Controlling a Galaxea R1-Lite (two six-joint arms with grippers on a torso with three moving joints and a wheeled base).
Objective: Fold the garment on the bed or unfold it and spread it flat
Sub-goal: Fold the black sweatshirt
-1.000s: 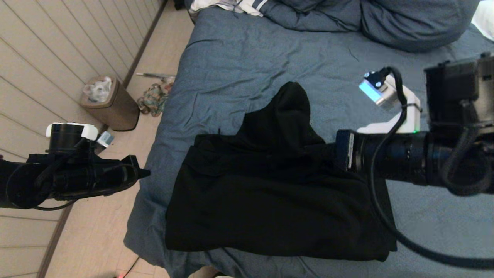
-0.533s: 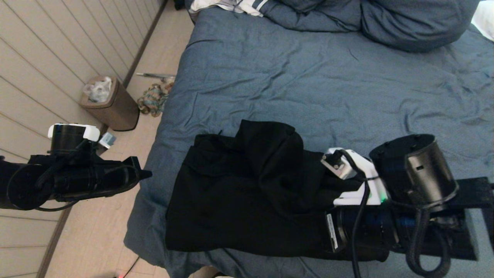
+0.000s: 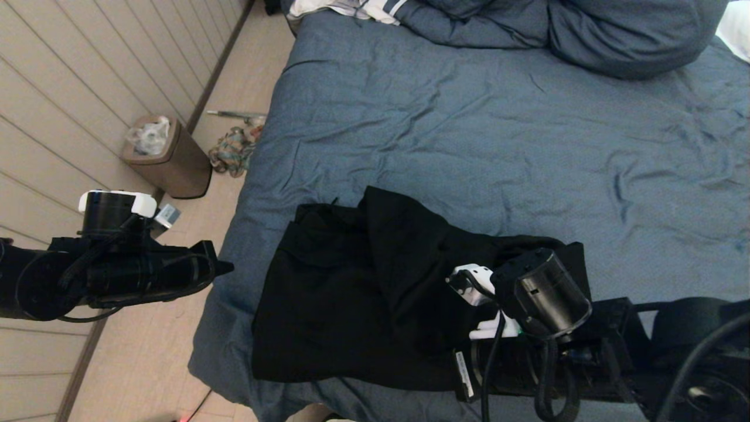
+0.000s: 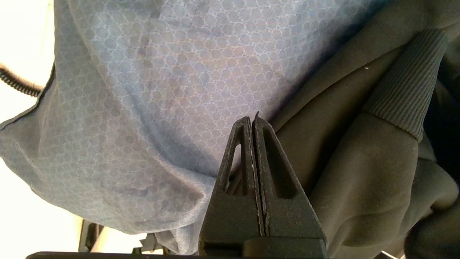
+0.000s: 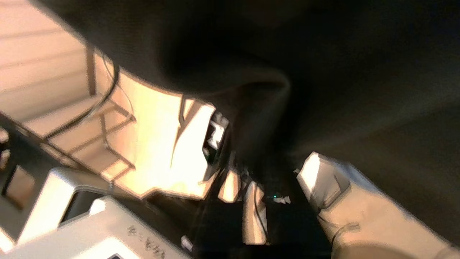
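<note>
The black garment (image 3: pixel 351 305) lies bunched near the front left corner of the blue bed (image 3: pixel 469 135), with a fold running across its middle. My right arm's wrist (image 3: pixel 548 296) lies low over the garment's right part, and the gripper ahead of it is lost against the black cloth. The top and right of the right wrist view are filled with dark garment fabric (image 5: pixel 341 72). My left gripper (image 3: pixel 225 268) hovers off the bed's left edge, shut and empty. In the left wrist view its tips (image 4: pixel 252 120) point at the bed cover (image 4: pixel 143 90) beside a sleeve's ribbed cuff (image 4: pixel 406 93).
A brown waste bin (image 3: pixel 167 155) and a crumpled cloth (image 3: pixel 231 151) sit on the floor left of the bed, by the panelled wall. Blue pillows (image 3: pixel 615 29) and a white striped cloth (image 3: pixel 351 9) lie at the bed's far end.
My right arm swung from over the bed's middle down to the near edge, drawing the garment's raised upper part back onto its body. The left arm barely moved.
</note>
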